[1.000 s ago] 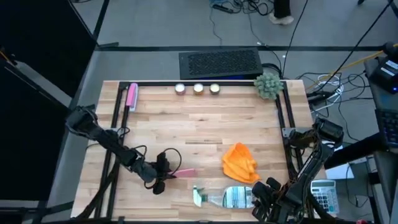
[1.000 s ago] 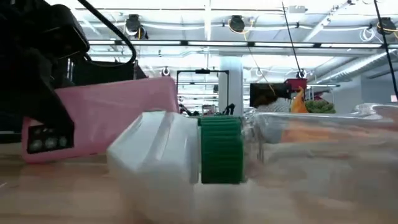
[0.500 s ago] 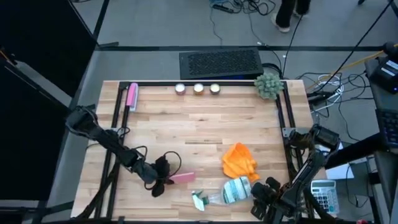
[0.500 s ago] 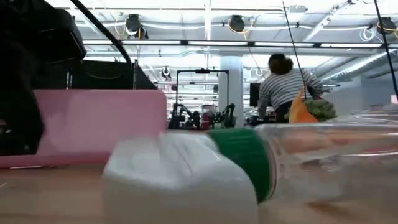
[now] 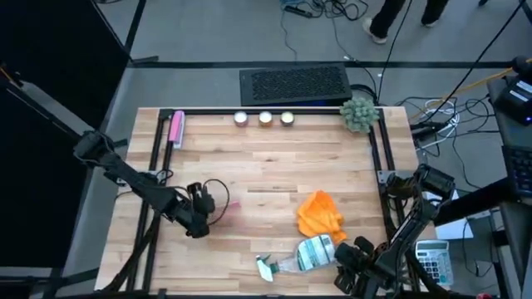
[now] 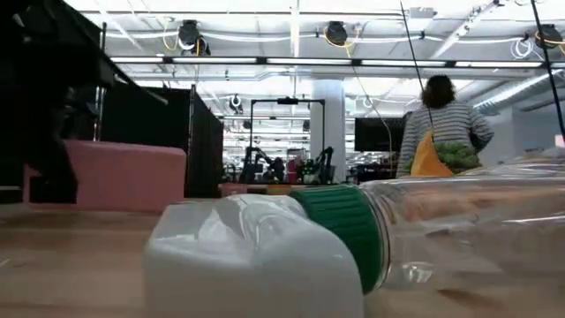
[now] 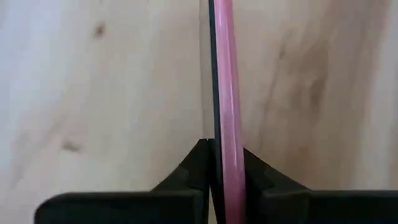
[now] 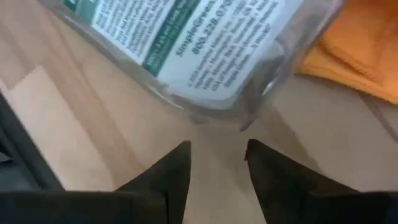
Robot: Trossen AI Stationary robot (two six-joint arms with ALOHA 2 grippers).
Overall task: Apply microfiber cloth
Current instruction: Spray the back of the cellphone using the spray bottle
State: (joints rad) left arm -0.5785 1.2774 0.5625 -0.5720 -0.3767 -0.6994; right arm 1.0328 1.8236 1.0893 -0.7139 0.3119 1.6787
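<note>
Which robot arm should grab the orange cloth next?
Probably the right. The right gripper is open and empty near the microfiber cloth. The left gripper is farther off, shut on the pink case.

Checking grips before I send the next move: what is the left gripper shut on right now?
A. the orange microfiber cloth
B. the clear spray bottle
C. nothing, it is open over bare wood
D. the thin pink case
D: the left wrist view shows the left gripper clamped on the edge of the thin pink case, while the microfiber cloth and the spray bottle lie apart on the table, near the right gripper.
</note>
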